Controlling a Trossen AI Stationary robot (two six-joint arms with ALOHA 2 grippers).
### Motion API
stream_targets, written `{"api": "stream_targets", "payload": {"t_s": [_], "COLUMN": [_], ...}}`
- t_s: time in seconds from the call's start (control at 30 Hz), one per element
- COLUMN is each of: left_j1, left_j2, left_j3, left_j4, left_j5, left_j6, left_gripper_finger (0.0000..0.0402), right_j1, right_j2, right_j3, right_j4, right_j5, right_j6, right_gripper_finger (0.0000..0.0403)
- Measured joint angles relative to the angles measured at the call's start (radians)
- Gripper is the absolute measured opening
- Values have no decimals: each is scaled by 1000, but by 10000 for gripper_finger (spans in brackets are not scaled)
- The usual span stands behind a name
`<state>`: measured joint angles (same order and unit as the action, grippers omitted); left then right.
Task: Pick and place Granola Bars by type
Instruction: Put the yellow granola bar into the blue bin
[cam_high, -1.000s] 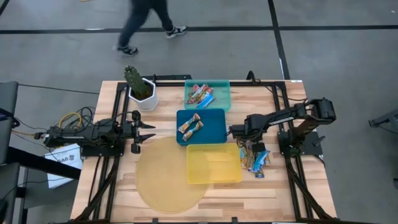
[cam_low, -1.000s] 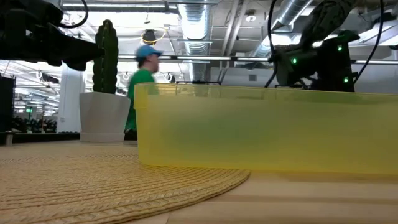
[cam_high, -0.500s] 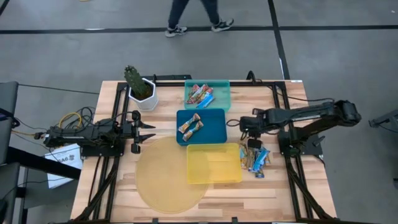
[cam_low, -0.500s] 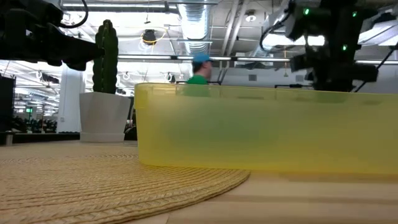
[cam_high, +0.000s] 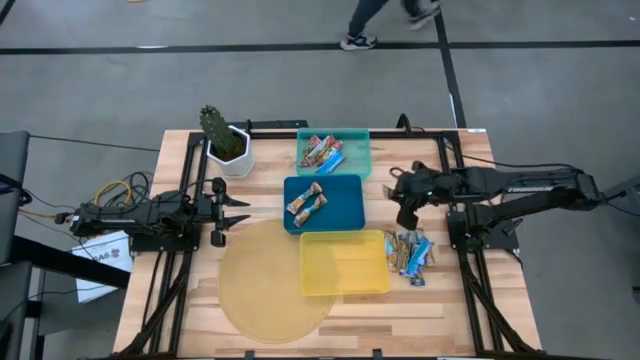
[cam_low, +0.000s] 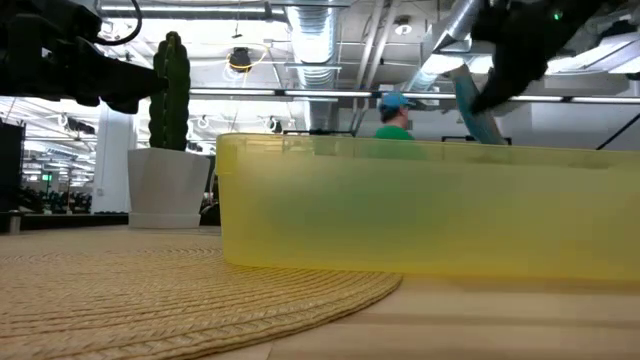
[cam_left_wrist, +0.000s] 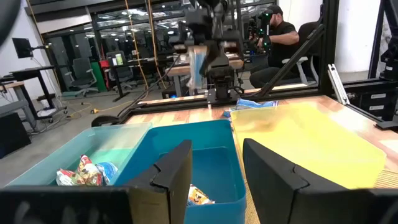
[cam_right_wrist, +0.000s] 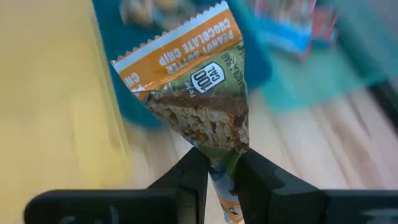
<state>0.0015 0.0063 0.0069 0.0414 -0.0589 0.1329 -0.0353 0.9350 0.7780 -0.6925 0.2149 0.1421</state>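
My right gripper (cam_high: 404, 212) hangs above the table between the blue tray (cam_high: 340, 212) and the loose granola bars (cam_high: 411, 253), and is shut on one bar. That bar (cam_right_wrist: 198, 87) has an orange, tan and green wrapper. In the low view it shows below the gripper (cam_low: 500, 62) as a slanting strip (cam_low: 472, 105). The blue tray holds two tan bars (cam_high: 306, 201). The teal tray (cam_high: 355, 140) holds red-multicolour bars (cam_high: 322, 152). The yellow tray (cam_high: 344, 262) lies partly on a round woven mat. My left gripper (cam_left_wrist: 214, 168) waits open at the table's left side. My right gripper pinches the orange-green bar between its two fingers near one end of the wrapper (cam_right_wrist: 221, 152), where the foil is squeezed narrow. The fingers (cam_right_wrist: 193, 171) come from above. The bar is lifted clear of the table and hangs tilted below the gripper (cam_low: 472, 105).
A potted cactus (cam_high: 222, 140) stands at the far left corner. The round woven mat (cam_high: 255, 290) covers the near middle. The three trays lie in a row from far to near down the table's middle. A person walks on the floor (cam_high: 385, 15) beyond the far edge.
My right gripper has risen from the pile of loose bars and moved a little toward the far edge, carrying the orange-green bar, now lifted clear of the table. The arm has stretched out. A person has walked rightward beyond the far edge.
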Motion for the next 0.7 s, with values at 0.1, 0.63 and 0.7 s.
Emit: {"api": "stream_targets", "payload": {"t_s": [0.1,0.63,0.7], "left_j1": [0,0,0], "left_j2": [0,0,0], "left_j3": [0,0,0], "left_j4": [0,0,0], "left_j5": [0,0,0], "left_j6": [5,4,9], "left_gripper_finger": [137,137,137], "right_j1": [0,0,0], "right_j2": [-42,51,92], "right_j3": [0,1,1], "right_j4": [88,381,449], "right_j5": [0,-3,-4], "right_j6": [0,-75,-106], "right_gripper_finger": [58,58,58]}}
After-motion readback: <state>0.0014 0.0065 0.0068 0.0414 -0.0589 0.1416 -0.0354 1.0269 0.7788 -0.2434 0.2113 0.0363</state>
